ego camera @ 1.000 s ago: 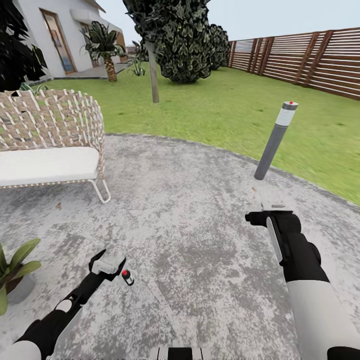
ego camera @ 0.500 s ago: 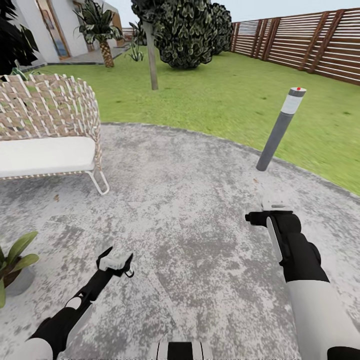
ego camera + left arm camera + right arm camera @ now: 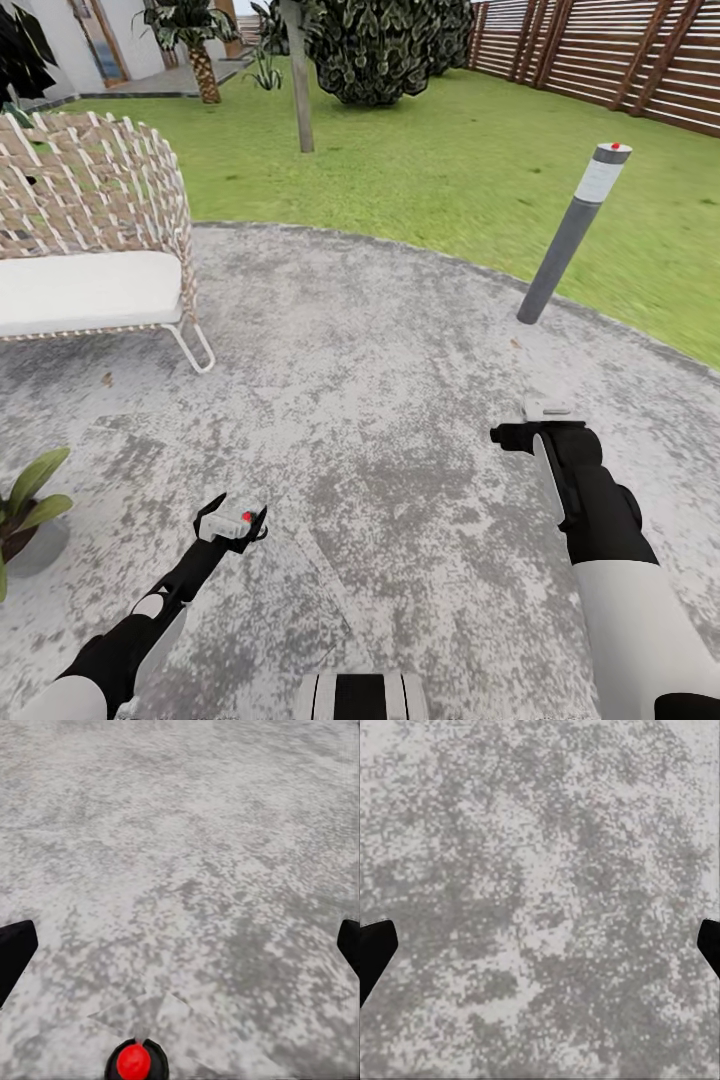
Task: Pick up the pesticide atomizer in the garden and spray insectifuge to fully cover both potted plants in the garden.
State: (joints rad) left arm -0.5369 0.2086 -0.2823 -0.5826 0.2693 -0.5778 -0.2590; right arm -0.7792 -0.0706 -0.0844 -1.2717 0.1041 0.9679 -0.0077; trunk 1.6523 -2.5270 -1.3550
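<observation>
Spray bottle (image 3: 246, 517) sits by the robot's left gripper (image 3: 232, 520), not yet held, its red nozzle (image 3: 135, 1061) poking up between the fingers in the left wrist view and facing bare stone patio (image 3: 380, 360). That gripper looks open, not pinched on the bottle. The right gripper (image 3: 535, 425) hovers over the paving, holding nothing, its fingers spread wide at the edges of the right wrist view. One potted plant (image 3: 25, 505) peeks in at the left edge of the head view, near the left arm; the second is out of sight. Best practice here: grip the bottle, turn the body toward that plant, raise the nozzle to leaf height, and close in before spraying, steering clear of the wicker chair (image 3: 95, 240) and the lamp post (image 3: 572, 232).
</observation>
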